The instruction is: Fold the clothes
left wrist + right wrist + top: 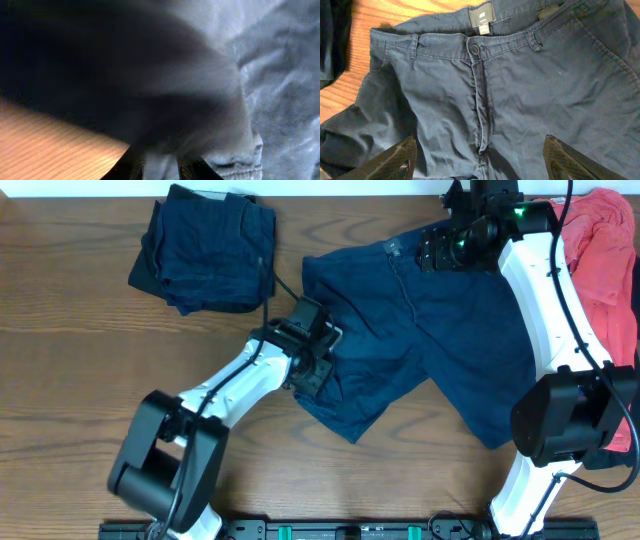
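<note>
We see the navy shorts (440, 330) spread open on the bench (80, 360), right of the middle, waistband toward the far edge and both legs pointing to the near side. Their left leg is rumpled, with its hem turned in toward the centre.

The left claw (318, 345) sits on that rumpled leg, at the cloth's left edge. From the left wrist, the left claw (162, 165) is drawn narrow, and a fold of the shorts (280, 90) lies between its two fingers, so we take it as gripping the cloth. Much of that view is dark and blurred by fabric close to the lens, with a strip of bench (45, 145) below.

The right claw (455, 245) hangs over the waistband at the far edge. From the right wrist, the right claw (480, 142) stands wide, its fingers (395, 160) apart above the shorts (560, 100), holding nothing. The button (474, 49) is done up and the fly runs down between the fingers.

A pile (205, 250) of folded navy pieces rests at the far left, close beside the shorts. A red garment (605, 260) lies crumpled at the far right, behind the right arm.
</note>
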